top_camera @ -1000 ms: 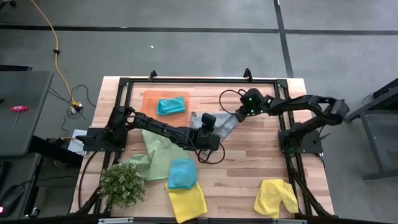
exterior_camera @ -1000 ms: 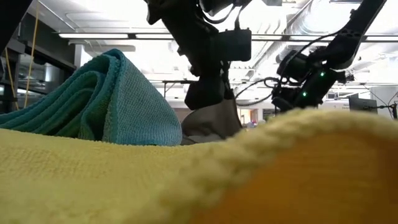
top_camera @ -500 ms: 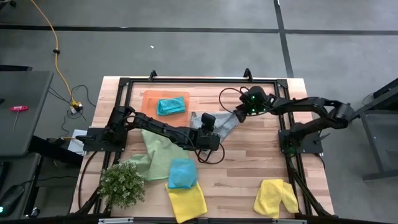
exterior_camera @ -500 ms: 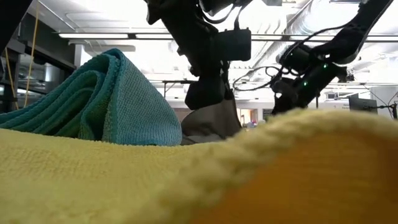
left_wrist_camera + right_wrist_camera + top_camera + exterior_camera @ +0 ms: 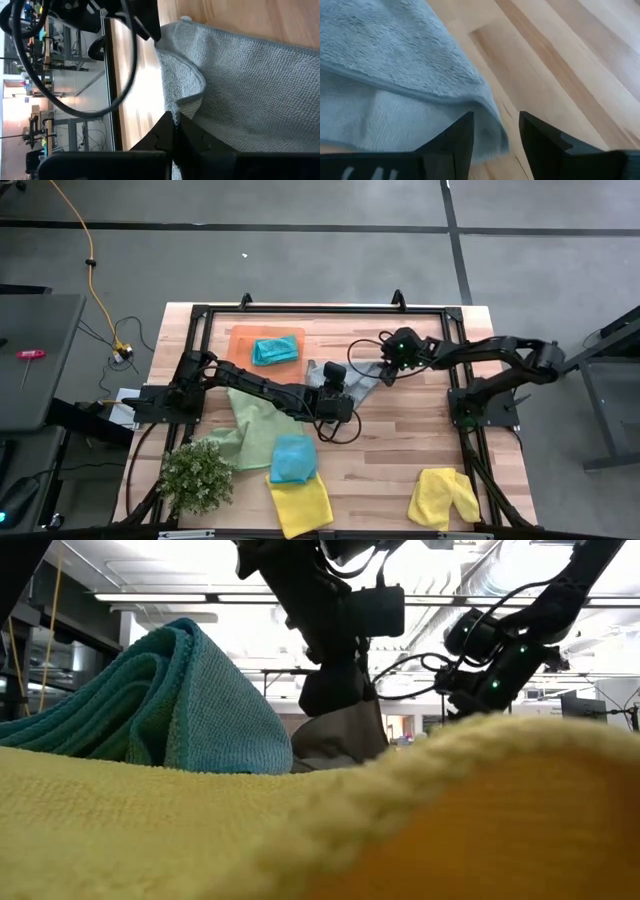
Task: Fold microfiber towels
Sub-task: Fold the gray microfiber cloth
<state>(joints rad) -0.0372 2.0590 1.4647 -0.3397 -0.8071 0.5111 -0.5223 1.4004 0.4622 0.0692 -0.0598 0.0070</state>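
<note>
A: Where is the grey towel (image 5: 362, 377)?

B: Near the middle of the wooden surface (image 5: 420, 430), just beside the orange tray (image 5: 238, 340). The left gripper (image 5: 337, 383) has its fingers (image 5: 192, 137) pressed together on the towel's hemmed edge; the left wrist view shows the hem running right into them.

A: And the right gripper (image 5: 382, 369)?

B: At the towel's far corner, on the right arm's side. Its fingers (image 5: 455, 140) stand apart, with the cloth's corner lying between them. Whether they touch it, I cannot tell.

A: How are the arms posed?

B: The left arm reaches low across the light green towel (image 5: 252, 423) toward the centre. The right arm stretches in from its base, wrist angled down toward the cloth.

A: What does one view add over another?

B: Only the high view gives the layout: a folded teal towel (image 5: 275, 349) on the tray, another teal towel (image 5: 293, 457) resting on a yellow towel (image 5: 301, 502) near the plant (image 5: 197, 475), and a second yellow towel (image 5: 443, 496) well apart near the front edge on the right. The low view is mostly filled by yellow and teal cloth close up, with both grippers dark behind; the grey towel hangs bunched under the left one.
</note>
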